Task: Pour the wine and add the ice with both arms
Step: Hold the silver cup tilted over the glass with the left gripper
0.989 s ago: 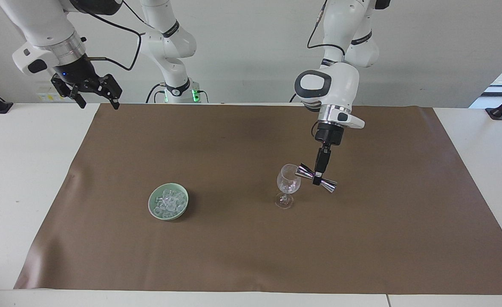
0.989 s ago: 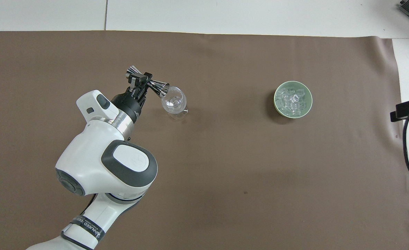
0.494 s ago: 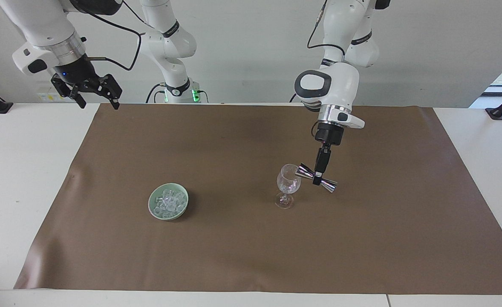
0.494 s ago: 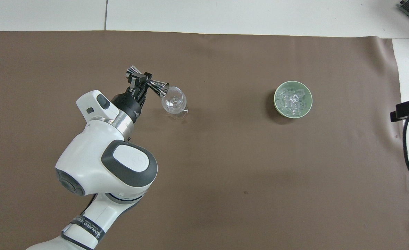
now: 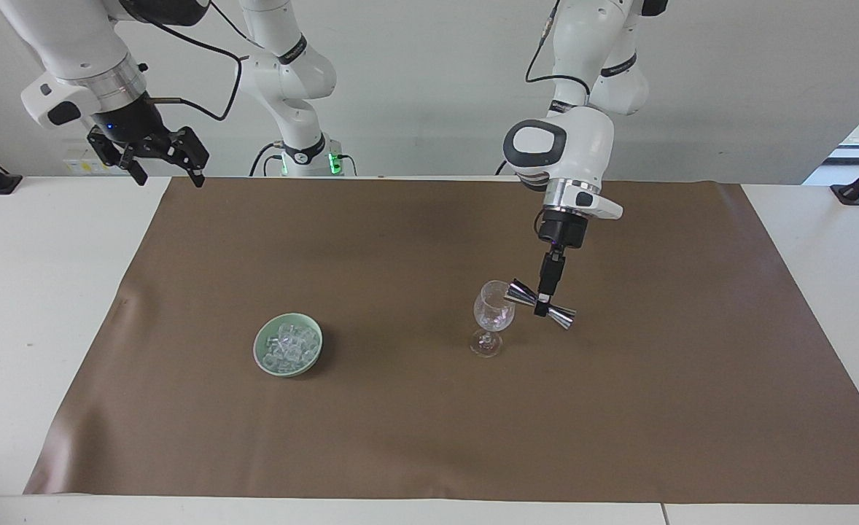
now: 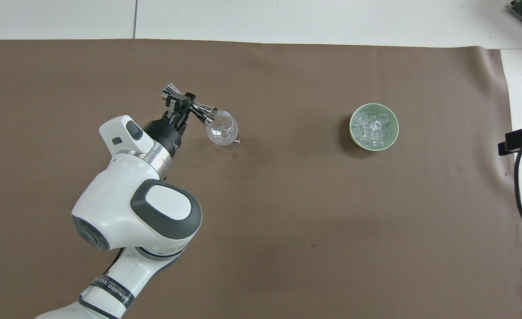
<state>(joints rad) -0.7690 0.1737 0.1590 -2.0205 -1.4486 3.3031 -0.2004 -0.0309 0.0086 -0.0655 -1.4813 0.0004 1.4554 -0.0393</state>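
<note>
Ice (image 5: 289, 348): clear glassy cubes heaped in green bowl (image 6: 391, 138), three o'clock of glass (image 6: 221, 128). Left gripper (image 5: 544, 304) pinches tilted jigger (image 6: 202, 113); right gripper (image 5: 161, 157) spread, waiting.

Two white jointed arms (image 5: 568, 157) are seen, each with a silver wrist ring and a black two-fingered gripper. Black cables are looped along the links, and a dark grey oval cap (image 6: 165, 208) is set on one joint. A black lettered band (image 6: 110, 288) is wrapped around the left arm's lower link.

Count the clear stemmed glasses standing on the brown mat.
1. The clear stemmed glass stands upright toward the left arm's end of the mat, under the tilted silver double-ended measuring cup. None appears hidden.
</note>
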